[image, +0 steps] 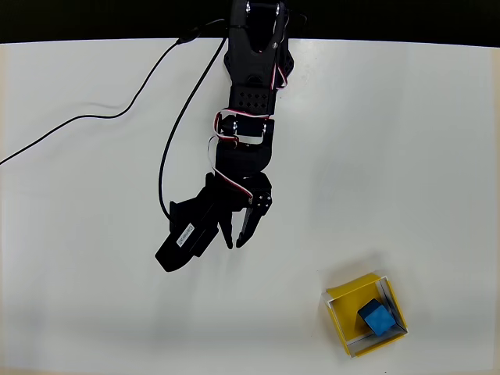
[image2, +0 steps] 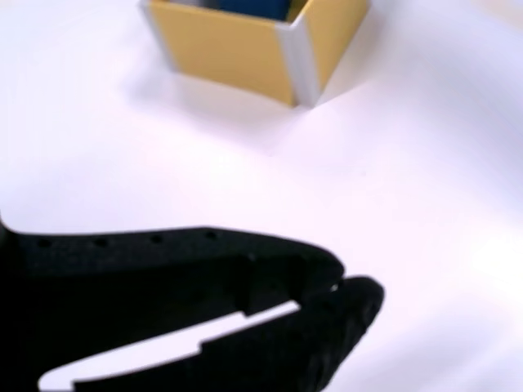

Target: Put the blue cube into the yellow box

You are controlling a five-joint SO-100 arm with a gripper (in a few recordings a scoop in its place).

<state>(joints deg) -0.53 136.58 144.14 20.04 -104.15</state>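
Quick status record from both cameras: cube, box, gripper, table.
cube: small bright-blue cube inside the box, at its lower right corner in the overhead view
box: square open-topped yellow box, upright on the table
gripper: black two-finger gripper shut, empty, apart from the box
table: white table, black cable across it
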